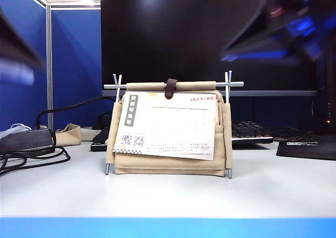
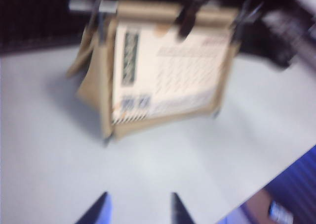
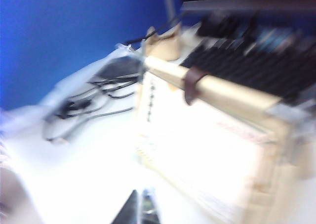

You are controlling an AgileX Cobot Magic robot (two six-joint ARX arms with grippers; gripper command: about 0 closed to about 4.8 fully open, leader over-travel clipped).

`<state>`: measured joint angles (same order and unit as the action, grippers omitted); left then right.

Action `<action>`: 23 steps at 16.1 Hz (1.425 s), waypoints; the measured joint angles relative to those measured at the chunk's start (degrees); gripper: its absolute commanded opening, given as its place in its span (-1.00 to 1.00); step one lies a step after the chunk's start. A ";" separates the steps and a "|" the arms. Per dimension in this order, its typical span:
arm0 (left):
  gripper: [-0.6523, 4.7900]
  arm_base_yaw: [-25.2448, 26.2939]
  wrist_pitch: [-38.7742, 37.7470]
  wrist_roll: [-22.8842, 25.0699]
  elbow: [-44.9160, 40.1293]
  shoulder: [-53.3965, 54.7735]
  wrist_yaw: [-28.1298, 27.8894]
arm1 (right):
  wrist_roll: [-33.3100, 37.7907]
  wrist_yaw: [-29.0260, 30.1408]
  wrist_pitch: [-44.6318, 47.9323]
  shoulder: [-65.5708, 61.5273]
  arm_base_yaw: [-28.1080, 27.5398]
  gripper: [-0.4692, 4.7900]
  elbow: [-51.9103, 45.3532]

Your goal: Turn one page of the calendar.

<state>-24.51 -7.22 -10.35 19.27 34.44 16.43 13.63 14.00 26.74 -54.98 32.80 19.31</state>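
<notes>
Left jaws parted; right jaws together.

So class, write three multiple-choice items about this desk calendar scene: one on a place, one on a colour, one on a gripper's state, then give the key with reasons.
1. Where is the keyboard?
A. behind the calendar
B. in front of it
C. on top of it

2. What colour is the date on the page?
A. green
B. red
C. blue

3. How is the left gripper?
A. shut on the page
B. open above the table
C. gripping the strap

Key: A, keys show past the stand; B, "2023/05" is red; B, its fingers stand apart, holding nothing. The right gripper is shut.
</notes>
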 measured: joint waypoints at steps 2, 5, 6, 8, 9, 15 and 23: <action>0.73 -0.02 2.60 -0.02 -0.17 4.07 -0.02 | 17.70 1.81 10.45 -10.19 -0.35 0.57 0.85; 0.73 -0.02 8.04 -1.03 -0.13 4.48 -0.17 | 37.51 8.63 22.62 -24.94 -0.11 0.68 0.72; 0.73 0.00 9.14 -1.05 -0.11 4.48 -0.24 | 43.04 9.16 28.85 -29.03 -0.09 0.77 0.72; 0.73 -0.02 9.66 -0.96 -0.11 4.48 -0.83 | 55.58 4.55 41.77 -37.24 -0.07 0.81 0.74; 0.73 0.00 9.66 -0.94 -0.11 4.48 -1.05 | 61.88 1.81 46.01 -40.50 -0.11 0.81 0.74; 0.73 -0.02 9.53 -0.90 -0.13 4.48 -1.07 | 66.07 1.99 51.71 -46.60 5.49 0.78 0.81; 0.73 0.00 8.81 -0.87 -0.13 4.48 -1.05 | 48.22 -3.28 30.29 -41.51 12.44 0.51 7.41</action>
<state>-24.51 1.58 -11.22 19.14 38.92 15.38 61.84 10.72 57.04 -96.49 45.23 26.72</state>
